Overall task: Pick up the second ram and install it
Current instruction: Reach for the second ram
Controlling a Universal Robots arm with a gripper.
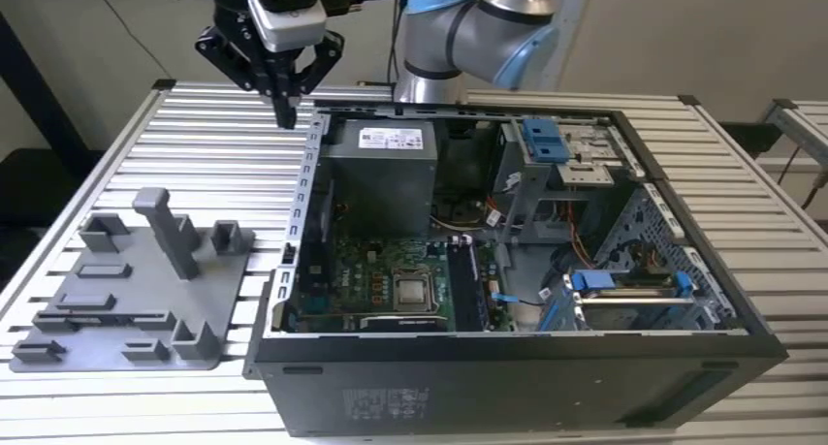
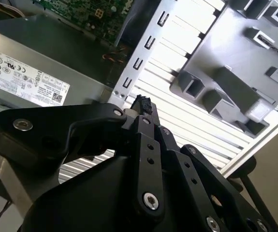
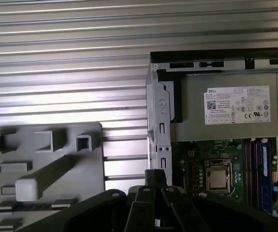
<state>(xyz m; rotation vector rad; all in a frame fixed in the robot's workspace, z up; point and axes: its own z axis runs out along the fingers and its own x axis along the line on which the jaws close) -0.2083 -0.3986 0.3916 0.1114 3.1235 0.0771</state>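
My gripper (image 1: 287,113) hangs high over the slatted table, just outside the far corner of the open computer case (image 1: 301,188) on the exterior view's left. Its black fingers meet at the tips with nothing between them, as both wrist views show (image 2: 142,103) (image 3: 155,175). Inside the case, a dark stick with a bluish label (image 3: 264,162) stands in the slots beside the processor socket (image 3: 218,179); the same slot row (image 1: 463,282) shows in the exterior view. I cannot tell whether this stick is the second ram. It is well apart from the gripper.
A grey fixture tray (image 1: 78,353) with blocks and a tall post (image 1: 166,230) lies on the exterior view's left. The labelled power supply (image 1: 378,174) sits at the back of the case, and drive bays with blue clips (image 1: 550,140) at the exterior view's right.
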